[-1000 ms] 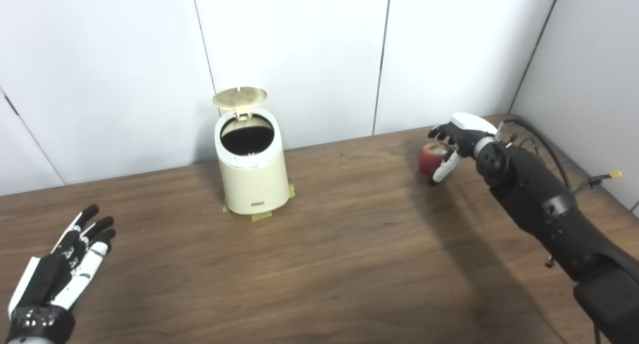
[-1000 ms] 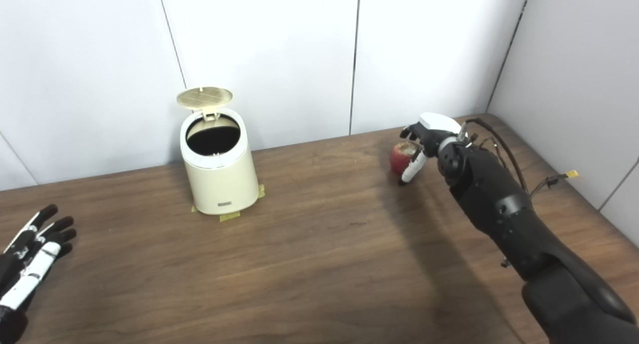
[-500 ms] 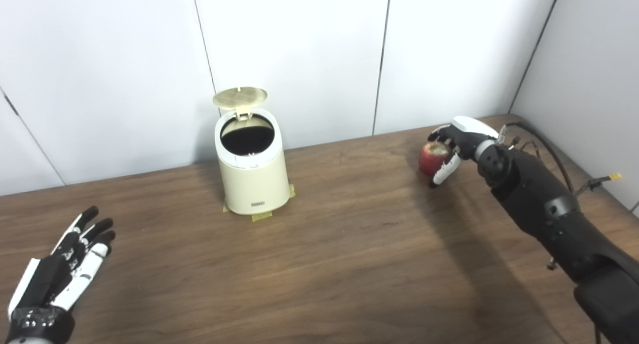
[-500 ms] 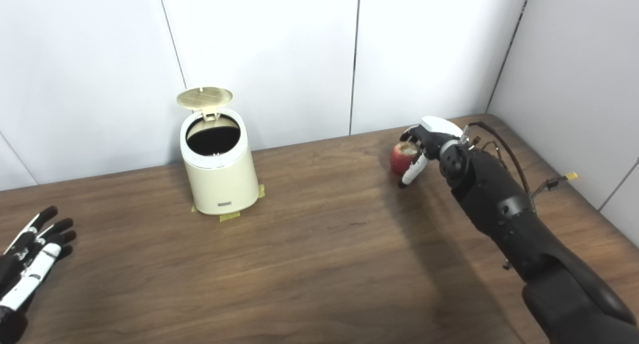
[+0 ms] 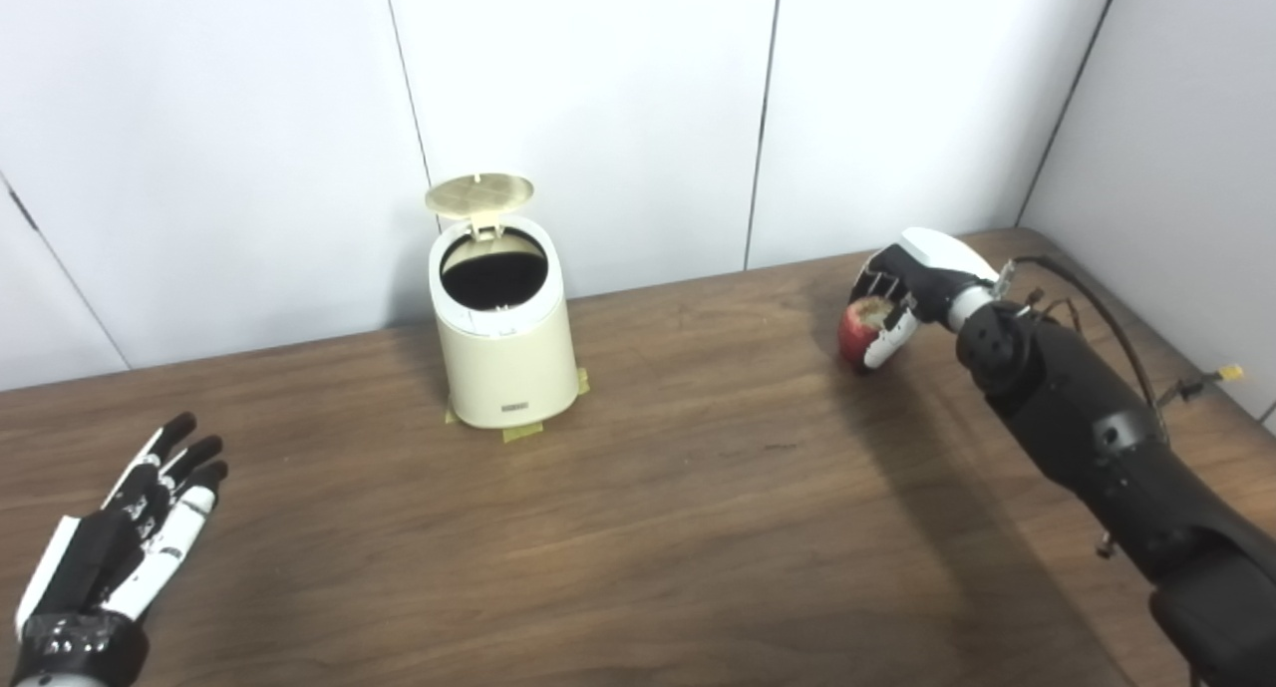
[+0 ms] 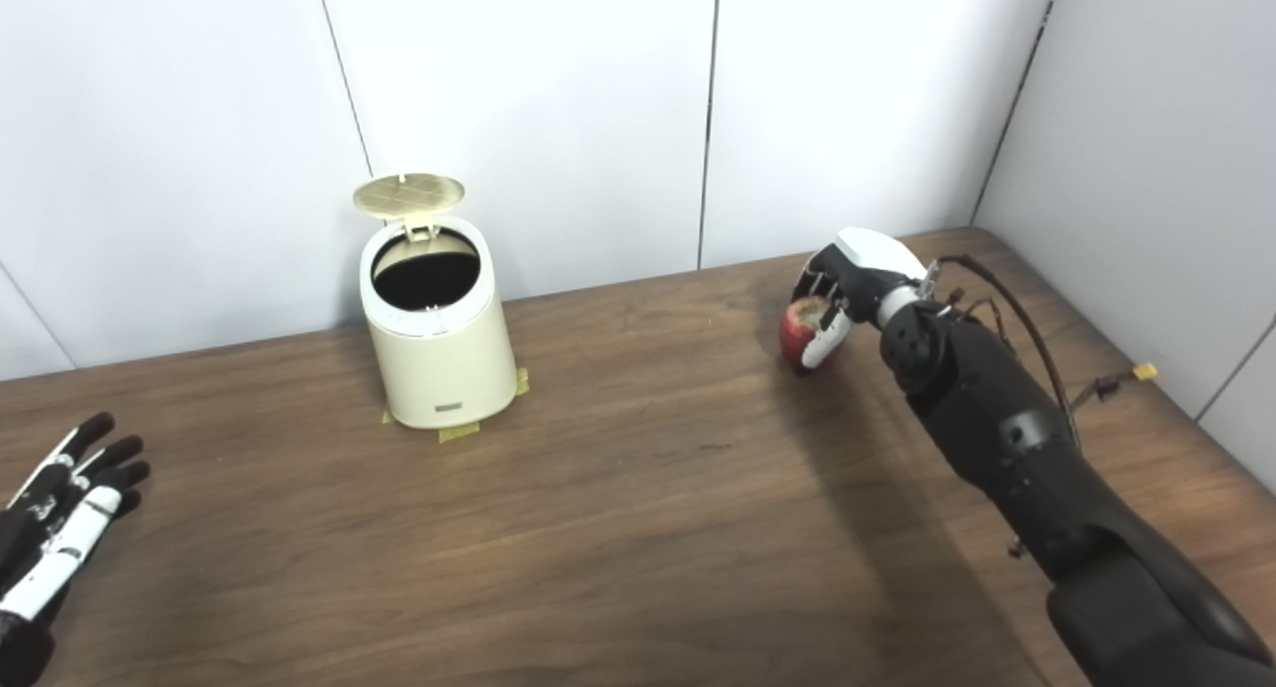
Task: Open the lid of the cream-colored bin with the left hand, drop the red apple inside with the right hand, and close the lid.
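While the lid (image 5: 478, 192) stands open on the cream-colored bin (image 5: 503, 353), the red apple (image 5: 861, 330) is gripped by the right hand (image 5: 902, 293); left hand (image 5: 130, 547) is held open-fingered. Drop and closing are left.

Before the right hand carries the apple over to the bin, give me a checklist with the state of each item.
1. Lid up: ok, it stands tilted back behind the mouth.
2. Bin mouth clear: ok, the dark opening shows nothing across it.
3. Apple held: ok, the right hand has its fingers curled round it.
4. Apple lifted off the table: cannot tell from these views.
5. Left hand out of the way: ok, open and held above the table's left front, far from the bin.
6. Path between apple and bin: ok, only bare wood lies between them.
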Available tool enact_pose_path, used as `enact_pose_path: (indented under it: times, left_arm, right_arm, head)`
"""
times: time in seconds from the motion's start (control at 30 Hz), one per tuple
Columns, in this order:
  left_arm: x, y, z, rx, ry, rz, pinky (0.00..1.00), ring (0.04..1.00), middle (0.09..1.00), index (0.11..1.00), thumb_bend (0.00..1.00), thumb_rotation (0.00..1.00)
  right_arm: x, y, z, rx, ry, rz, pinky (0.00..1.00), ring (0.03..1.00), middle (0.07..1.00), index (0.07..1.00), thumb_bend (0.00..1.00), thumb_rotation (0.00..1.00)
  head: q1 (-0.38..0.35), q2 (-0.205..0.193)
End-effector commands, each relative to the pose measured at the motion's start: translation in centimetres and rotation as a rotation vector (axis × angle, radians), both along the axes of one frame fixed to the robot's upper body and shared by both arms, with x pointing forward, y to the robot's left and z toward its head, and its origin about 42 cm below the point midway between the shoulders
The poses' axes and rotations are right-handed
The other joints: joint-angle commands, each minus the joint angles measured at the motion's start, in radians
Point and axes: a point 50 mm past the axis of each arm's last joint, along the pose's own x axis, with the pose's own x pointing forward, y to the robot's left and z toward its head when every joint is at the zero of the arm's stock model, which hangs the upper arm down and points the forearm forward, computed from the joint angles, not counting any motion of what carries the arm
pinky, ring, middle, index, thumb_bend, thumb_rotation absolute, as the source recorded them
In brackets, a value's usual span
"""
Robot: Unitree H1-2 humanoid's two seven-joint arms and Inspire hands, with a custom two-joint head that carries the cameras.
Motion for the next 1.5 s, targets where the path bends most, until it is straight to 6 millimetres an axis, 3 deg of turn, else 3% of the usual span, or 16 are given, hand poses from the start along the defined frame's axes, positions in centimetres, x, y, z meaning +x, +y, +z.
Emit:
enact_pose_path:
  times: [0.0,0.1,0.4,0.5,0.63,0.8,1.0,1.07,1.13,1.2,1.3,1.47]
  left_arm:
    - [0.2,0.4,1.7,0.044,-0.063,-0.004,0.91,0.896,0.91,0.97,0.24,0.46]
    - [0.2,0.3,1.9,0.041,-0.06,-0.004,0.91,0.901,0.912,0.964,0.24,0.46]
    - [0.3,0.1,1.7,0.027,-0.047,-0.008,0.93,0.91,0.929,0.977,0.17,0.26]
    - [0.3,0.1,1.7,0.023,-0.045,-0.004,0.92,0.909,0.929,0.976,0.17,0.22]
    - [0.3,-0.1,1.7,0.031,-0.042,0.002,0.92,0.9,0.916,0.961,0.18,0.23]
    - [0.4,-0.5,1.7,0.024,-0.044,-0.011,0.93,0.906,0.919,0.969,0.17,0.13]
    - [0.7,-0.6,1.0,0.041,-0.045,-0.029,0.92,0.897,0.896,0.938,0.19,0.17]
    - [0.7,-0.8,0.7,0.039,-0.043,-0.028,0.91,0.893,0.89,0.93,0.2,0.18]
    - [0.8,-1.0,0.6,0.042,-0.046,-0.032,0.87,0.881,0.881,0.923,0.22,0.17]
    - [0.7,-1.3,0.6,0.042,-0.046,-0.036,0.86,0.875,0.879,0.919,0.22,0.17]
    - [0.5,-1.6,0.5,0.043,-0.047,-0.041,0.86,0.874,0.877,0.92,0.23,0.13]
    - [0.4,-2.0,0.1,0.031,-0.046,-0.034,0.88,0.868,0.874,0.911,0.26,0.16]
  right_arm:
    - [0.8,-0.5,2.6,-0.011,-0.098,0.005,0.48,0.455,0.516,0.466,0.52,0.0]
    - [0.7,-0.5,2.3,-0.025,-0.096,0.002,0.47,0.449,0.515,0.468,0.52,0.0]
    - [0.5,-0.2,1.9,-0.108,-0.136,0.029,0.44,0.435,0.521,0.47,0.52,0.0]
    - [0.4,0.7,3.1,-0.11,-0.195,0.076,0.45,0.433,0.515,0.475,0.52,0.0]
    - [0.0,2.9,5.4,-0.103,-0.294,0.144,0.47,0.436,0.506,0.48,0.52,0.0]
    - [-1.1,6.9,8.7,-0.073,-0.437,0.264,0.46,0.42,0.512,0.489,0.52,0.0]
    - [-2.2,12.9,12.0,-0.037,-0.553,0.395,0.38,0.392,0.486,0.535,0.51,0.0]
    - [-2.5,15.2,12.9,-0.016,-0.601,0.436,0.51,0.405,0.471,0.53,0.52,0.0]
    - [-2.6,17.0,13.5,-0.002,-0.642,0.466,0.41,0.389,0.473,0.527,0.52,0.0]
    - [-2.6,18.8,14.1,0.012,-0.661,0.493,0.37,0.381,0.484,0.529,0.52,0.0]
    - [-2.3,21.4,14.9,0.06,-0.666,0.547,0.37,0.386,0.495,0.521,0.52,0.0]
    - [-1.3,24.7,15.6,0.109,-0.686,0.618,0.39,0.388,0.497,0.535,0.51,0.0]
  head:
    - [0.0,0.0]
    - [-0.002,0.004]
    - [0.007,0.004]
    - [0.006,0.004]
    - [0.009,0.004]
    - [0.032,0.0]
    - [0.056,-0.011]
    - [0.066,-0.018]
    - [0.077,-0.022]
    - [0.088,-0.025]
    - [0.1,-0.029]
    - [0.117,-0.032]
